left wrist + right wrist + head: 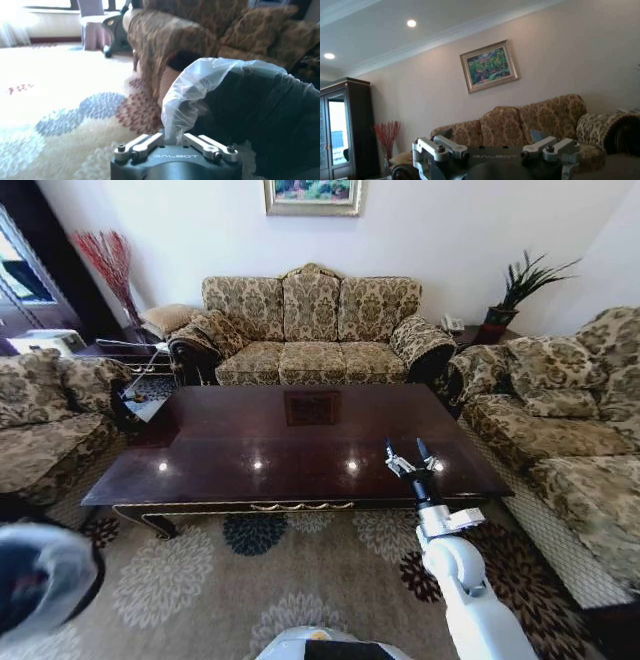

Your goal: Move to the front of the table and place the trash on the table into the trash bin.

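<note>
From my head, the bench (300,445) lies before me with its long axis running left to right, its gold-trimmed front edge nearest me and the three-seat sofa (312,330) beyond its far side. My right fingers (409,456) hang over the bench's near right part, spread apart and holding nothing, pointing away toward the sofa. At the near left corner of this view sits a dark rounded shape with a pale covering, too blurred to name.

From my left wrist, my left fingers (174,140) are closed on the translucent bag liner (200,90) folded over the rim of the trash bin (260,123), which hangs tilted above the patterned carpet (60,112) beside a sofa.

From my right wrist, my right fingers (492,139) are released, wide apart, aimed at the far sofa under a framed painting (490,66).
</note>
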You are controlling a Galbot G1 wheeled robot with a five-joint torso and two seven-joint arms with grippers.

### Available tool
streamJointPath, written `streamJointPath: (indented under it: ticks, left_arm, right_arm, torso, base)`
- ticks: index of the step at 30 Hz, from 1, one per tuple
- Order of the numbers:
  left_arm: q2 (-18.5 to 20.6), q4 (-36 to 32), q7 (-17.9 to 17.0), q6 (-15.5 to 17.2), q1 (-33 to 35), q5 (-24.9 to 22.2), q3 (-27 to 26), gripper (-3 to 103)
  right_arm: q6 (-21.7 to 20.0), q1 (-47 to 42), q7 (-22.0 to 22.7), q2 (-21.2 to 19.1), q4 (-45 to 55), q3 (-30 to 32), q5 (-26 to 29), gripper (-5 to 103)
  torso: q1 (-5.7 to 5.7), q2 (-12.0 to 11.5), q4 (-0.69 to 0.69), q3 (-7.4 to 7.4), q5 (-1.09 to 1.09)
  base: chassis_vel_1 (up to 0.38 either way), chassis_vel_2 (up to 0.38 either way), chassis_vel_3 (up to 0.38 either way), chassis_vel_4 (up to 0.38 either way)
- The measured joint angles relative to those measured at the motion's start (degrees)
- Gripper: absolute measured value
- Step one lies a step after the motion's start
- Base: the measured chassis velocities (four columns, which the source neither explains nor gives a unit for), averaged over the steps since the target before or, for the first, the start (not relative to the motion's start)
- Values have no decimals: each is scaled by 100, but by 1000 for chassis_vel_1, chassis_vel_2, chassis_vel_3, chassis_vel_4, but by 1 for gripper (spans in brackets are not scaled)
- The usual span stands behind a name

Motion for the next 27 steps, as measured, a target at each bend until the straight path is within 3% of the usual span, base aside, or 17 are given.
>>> streamJointPath:
  ticks: [4, 5, 9, 10, 12, 14, 17, 27]
  left_arm:
    - [89, 538, 128, -6, -193, 6, 253, 1]
    - [149, 938, 225, -7, -346, 39, 386, 1]
    - [246, 1621, 338, -9, -582, 85, 575, 1]
    - [302, 1961, 387, -37, -701, 150, 670, 1]
    - [437, 2588, 527, -261, -908, 231, 892, 1]
    - [480, 2785, 585, -349, -979, 246, 969, 1]
    - [684, 3694, 845, -573, -1374, 271, 1331, 1]
    - [1034, 4792, 1114, -778, -2057, 302, 1718, 1]
  right_arm:
    - [91, -135, 3, 42, -17, 11, -75, 100]
    - [94, -173, 31, 69, -33, -4, -110, 100]
    - [37, -209, 45, 91, -54, -35, -218, 100]
    - [9, -229, 44, 91, -58, -50, -243, 100]
    - [-31, -285, 44, 91, -60, -60, -265, 100]
    - [-38, -306, 44, 90, -61, -60, -274, 100]
    - [-134, -505, 30, 68, 6, -38, -314, 100]
    - [-211, -704, 222, 51, 290, -15, -386, 100]
  torso:
    - [7, -3, -7, 3, -1]
    - [10, -5, -12, 4, 6]
    - [11, -6, -12, 4, 7]
    - [10, -6, -7, 4, 5]
    - [6, -5, -1, 3, 5]
    - [5, -5, 0, 2, 5]
    - [4, -5, -5, 2, 4]
    - [5, -5, -6, 2, 9]
  base:
    - [23, 39, -10, -6]
    - [-7, 60, 9, -97]
    - [-28, 47, 19, -84]
    - [0, 0, 0, 0]
    - [0, 0, 0, 0]
    - [0, 0, 0, 0]
    - [0, 0, 0, 0]
    - [0, 0, 0, 0]
